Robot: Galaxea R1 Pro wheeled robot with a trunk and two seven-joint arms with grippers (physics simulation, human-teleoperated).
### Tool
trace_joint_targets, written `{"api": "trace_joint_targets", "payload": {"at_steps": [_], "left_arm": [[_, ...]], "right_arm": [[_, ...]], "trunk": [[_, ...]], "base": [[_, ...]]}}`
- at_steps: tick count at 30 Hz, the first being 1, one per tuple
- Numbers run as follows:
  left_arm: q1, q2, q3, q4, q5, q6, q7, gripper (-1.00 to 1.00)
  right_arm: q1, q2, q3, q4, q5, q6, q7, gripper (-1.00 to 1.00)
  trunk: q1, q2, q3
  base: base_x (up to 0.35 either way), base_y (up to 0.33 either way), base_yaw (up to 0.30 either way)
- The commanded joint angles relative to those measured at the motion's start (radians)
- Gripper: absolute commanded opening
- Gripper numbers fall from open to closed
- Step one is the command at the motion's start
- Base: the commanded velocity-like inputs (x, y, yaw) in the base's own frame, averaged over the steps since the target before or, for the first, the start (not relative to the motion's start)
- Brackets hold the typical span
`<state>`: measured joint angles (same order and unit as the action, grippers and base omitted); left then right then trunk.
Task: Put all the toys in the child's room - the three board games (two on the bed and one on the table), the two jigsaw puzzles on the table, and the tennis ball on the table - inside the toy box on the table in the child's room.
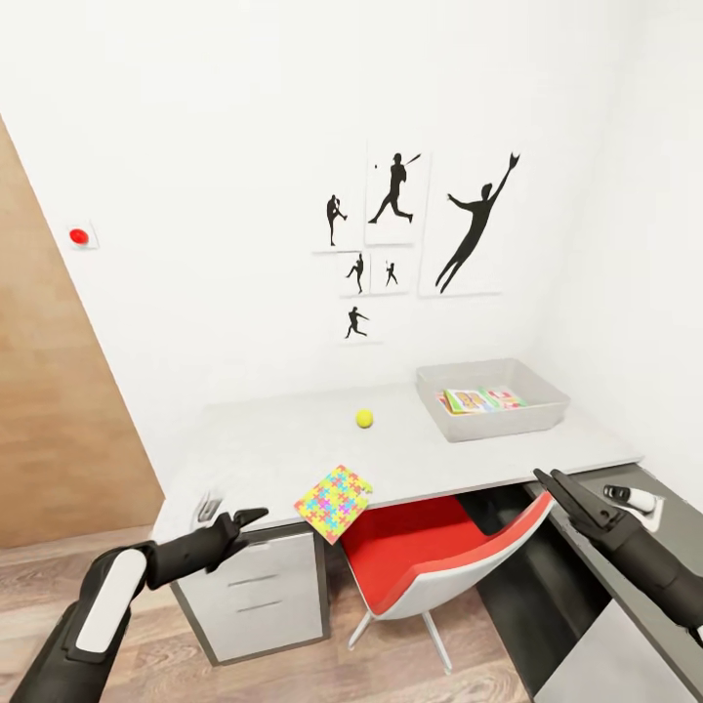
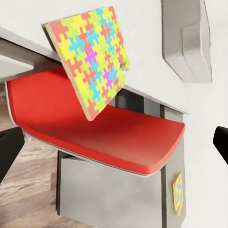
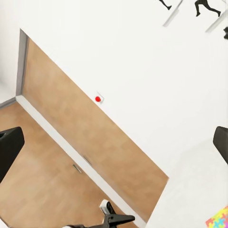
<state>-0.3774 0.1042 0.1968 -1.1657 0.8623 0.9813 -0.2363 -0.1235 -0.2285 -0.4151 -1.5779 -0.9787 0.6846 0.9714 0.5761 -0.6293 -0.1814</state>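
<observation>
Head view, nearest stuff first: left gripper [image 1: 252,516] sits low at about 8 o'clock, just off the front left corner of the table [image 1: 254,449]. Its fingers look close together here, but in the left wrist view the dark tips sit wide at both sides, so it's open and empty. Right gripper [image 1: 554,485] is at 4 o'clock, over the joint where the dark grey top starts; fingers are spread, nothing held.

Between them a jigsaw puzzle [image 1: 334,502] hangs partly over the front edge of the table, tilted, right above the red chair [image 1: 430,557] tucked under. Plenty of bare desktop behind it.

Further back, the tennis ball [image 1: 364,418] sits alone at 12 o'clock mid-table. The toy box [image 1: 493,398] is at 2 o'clock near the wall corner, with a colourful board game [image 1: 480,399] lying inside.

Baseball prints [image 1: 420,225] are on the wall beyond.
</observation>
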Motion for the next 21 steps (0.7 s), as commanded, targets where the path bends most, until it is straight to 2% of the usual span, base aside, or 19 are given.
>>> {"api": "trace_joint_targets", "payload": {"at_steps": [1,3,7,11,12,13,14,17,21], "left_arm": [[-0.001,-0.004,0.002,0.003,-0.008,-0.01,-0.009,1.0],[-0.001,-0.017,0.0,0.006,-0.008,-0.033,-0.009,1.0],[-0.001,-0.067,-0.002,0.025,-0.008,-0.069,0.043,1.0],[-0.001,-0.147,-0.003,0.035,-0.01,-0.1,0.116,1.0],[-0.001,-0.155,-0.004,0.035,-0.011,-0.106,0.121,1.0],[-0.001,-0.181,-0.013,0.036,-0.011,-0.124,0.135,1.0],[-0.001,-0.194,-0.023,0.037,-0.011,-0.132,0.142,1.0],[-0.001,-0.213,-0.045,0.037,-0.011,-0.142,0.152,1.0],[-0.001,-0.218,-0.062,0.038,-0.011,-0.145,0.153,1.0]], "right_arm": [[-0.001,-0.003,-0.009,0.0,-0.007,0.011,0.0,1.0],[-0.001,-0.004,-0.024,0.0,-0.009,0.027,0.0,1.0],[-0.001,0.002,-0.062,-0.001,-0.009,0.091,0.0,1.0],[-0.001,0.003,-0.068,-0.001,-0.009,0.103,0.0,1.0],[-0.001,0.003,-0.068,-0.001,-0.009,0.103,0.0,1.0],[-0.001,0.003,-0.069,-0.001,-0.009,0.103,0.0,1.0],[-0.001,0.003,-0.069,-0.001,-0.009,0.104,0.0,1.0],[-0.001,0.003,-0.069,-0.001,-0.009,0.104,0.0,1.0],[-0.001,0.003,-0.069,-0.001,-0.009,0.103,0.0,1.0]], "trunk": [[0.004,-0.009,-0.005],[0.012,-0.023,-0.011],[0.027,-0.051,-0.024],[0.043,-0.079,-0.036],[0.046,-0.086,-0.039],[0.05,-0.093,-0.042],[0.054,-0.1,-0.046],[0.066,-0.121,-0.055],[0.077,-0.142,-0.064]], "base": [[0.0,0.0,0.0],[0.0,0.0,0.0],[0.0,0.0,0.0],[0.0,0.0,0.0],[0.0,0.0,0.0],[0.0,0.0,0.0],[0.0,0.0,0.0],[0.0,0.0,0.0],[0.0,0.0,0.0]]}}
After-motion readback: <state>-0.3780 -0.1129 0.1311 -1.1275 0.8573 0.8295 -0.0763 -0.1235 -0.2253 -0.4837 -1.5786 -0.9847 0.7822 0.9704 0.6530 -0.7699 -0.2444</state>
